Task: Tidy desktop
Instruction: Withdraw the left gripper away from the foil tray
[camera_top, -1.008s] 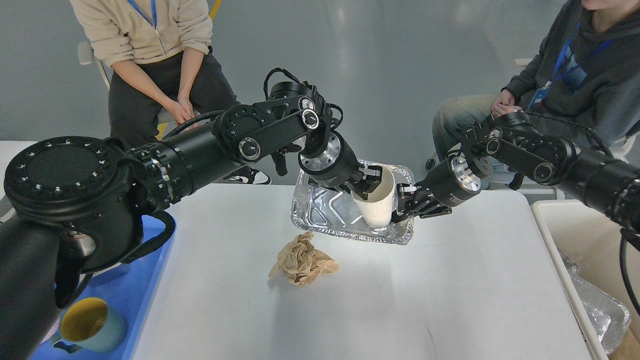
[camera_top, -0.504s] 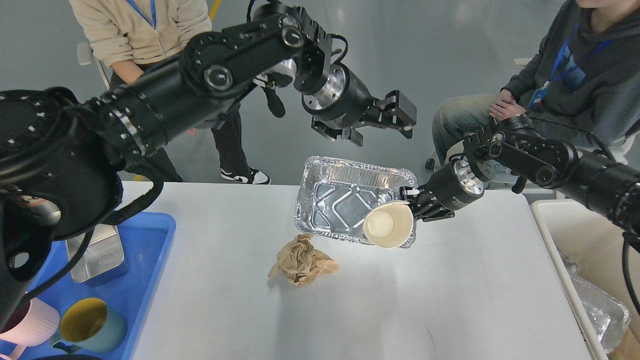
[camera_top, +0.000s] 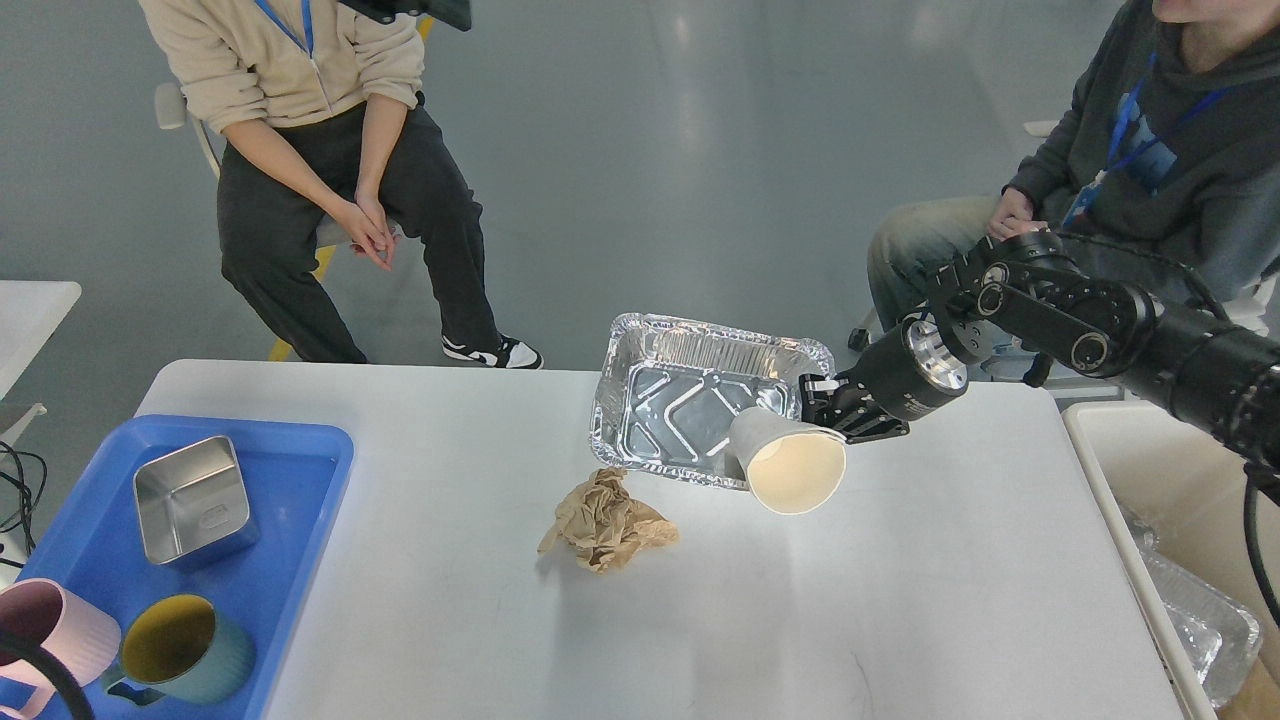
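Gripping an apparently empty paper cup (camera_top: 790, 468), the right pincer (camera_top: 822, 412) tilts it over the foil tray (camera_top: 690, 400).

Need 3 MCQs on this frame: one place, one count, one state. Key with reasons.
1. Where does the crumpled brown paper lie?
A. in the blue tray
B. on the desktop, near side of the foil tray
C. inside the foil tray

2. How many mugs stand in the blue tray?
A. two
B. none
C. four

3. How is the paper cup held?
A. upright on the desktop
B. tipped, mouth toward the camera, in the right gripper
C. crushed flat

Key: 1 B, the paper rests on the bare desktop just before the foil tray. 2 A, a pink mug and a teal mug. 3 B, the right gripper grips its side.
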